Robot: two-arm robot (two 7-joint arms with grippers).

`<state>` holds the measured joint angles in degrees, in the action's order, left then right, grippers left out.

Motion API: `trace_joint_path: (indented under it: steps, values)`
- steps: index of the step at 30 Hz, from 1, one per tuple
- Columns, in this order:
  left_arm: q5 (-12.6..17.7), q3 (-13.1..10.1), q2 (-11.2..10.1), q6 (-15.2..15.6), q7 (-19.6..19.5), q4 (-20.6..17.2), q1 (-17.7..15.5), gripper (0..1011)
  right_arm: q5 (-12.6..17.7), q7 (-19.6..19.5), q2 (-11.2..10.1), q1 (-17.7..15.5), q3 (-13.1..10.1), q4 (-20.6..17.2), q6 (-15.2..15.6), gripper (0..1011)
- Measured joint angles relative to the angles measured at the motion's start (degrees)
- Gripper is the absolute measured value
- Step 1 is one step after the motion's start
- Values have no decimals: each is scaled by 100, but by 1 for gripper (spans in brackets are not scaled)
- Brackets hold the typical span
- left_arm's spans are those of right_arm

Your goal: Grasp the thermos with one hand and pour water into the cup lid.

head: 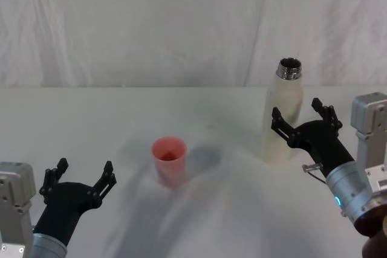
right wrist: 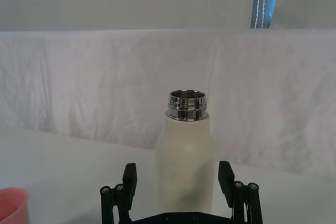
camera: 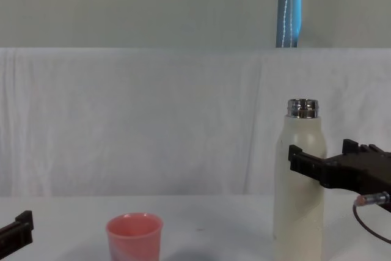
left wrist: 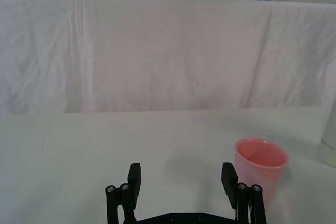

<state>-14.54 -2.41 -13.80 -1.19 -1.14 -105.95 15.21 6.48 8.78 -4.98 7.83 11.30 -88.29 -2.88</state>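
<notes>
The cream-white thermos (head: 283, 119) stands upright at the table's right, its steel neck open. My right gripper (head: 301, 118) is open at the thermos's mid-height, close on the near side, one finger overlapping the body and the other to its right. In the right wrist view the thermos (right wrist: 186, 161) rises between the spread fingers of the right gripper (right wrist: 177, 176). The pink cup lid (head: 169, 158) stands upright near the table's middle, left of the thermos. My left gripper (head: 81, 176) is open low at the front left, with the cup lid (left wrist: 260, 169) ahead of it and to its right.
A white cloth covers the table (head: 91, 119) and hangs as a backdrop behind it. A blue pole (camera: 289, 7) stands behind the backdrop. Open table lies between the cup lid and the thermos.
</notes>
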Motion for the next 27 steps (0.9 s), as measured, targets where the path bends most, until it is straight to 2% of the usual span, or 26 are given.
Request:
trace_joint_path:
  steps: [10, 27]
  values:
    - [0, 0, 0, 0, 0, 0, 0, 1001, -63, -30, 86, 287, 23, 372, -126, 1002]
    - [0, 0, 0, 0, 0, 0, 0, 1001, -50, -7, 178, 562, 11, 738, -183, 1002]
